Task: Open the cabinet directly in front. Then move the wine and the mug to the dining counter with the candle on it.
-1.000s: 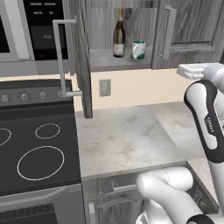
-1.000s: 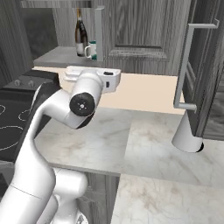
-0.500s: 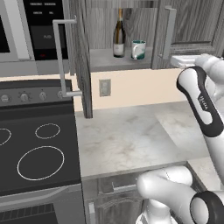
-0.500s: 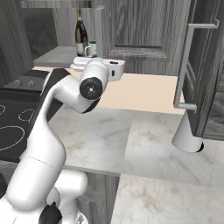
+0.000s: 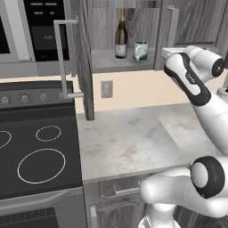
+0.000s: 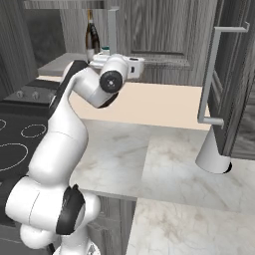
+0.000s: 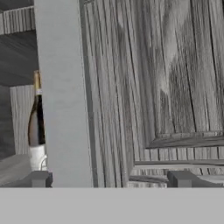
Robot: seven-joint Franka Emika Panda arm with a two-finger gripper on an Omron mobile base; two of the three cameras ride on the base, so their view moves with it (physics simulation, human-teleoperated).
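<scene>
Even, flat rendered light, soft faint shadows, no glare, slightly blurry low-resolution textures

The white arm is seen rising from the lower left and bending at the elbow toward the cabinet, with its hand raised just in front of the closed door's long vertical handle. Behind the hand, the wine bottle is seen standing on the cabinet shelf, with only the top of the mug showing beside it. On the right, an opened door with a silver bar handle is seen above the marble desk, and the stove top lies at the left.
</scene>
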